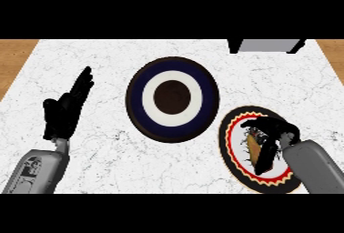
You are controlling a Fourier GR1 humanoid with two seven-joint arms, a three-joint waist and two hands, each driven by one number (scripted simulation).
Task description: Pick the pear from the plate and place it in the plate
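Pear (254,145) lay on near red-rimmed plate (230,136), right side | right hand (272,129) over it, fingers curled round pear, no lift evident | left hand (64,111) rested at left, fingers straight, empty | step: grasp; next likely needs lift, then carry to blue-ringed plate (139,98) farther in at centre

The pear (254,145) lies on the near plate (232,155), inside the curled fingers (259,124) of the right hand (272,136). The middle plate (173,98) sits on the table (101,59) left of those fingers, between them and the left hand (64,113).
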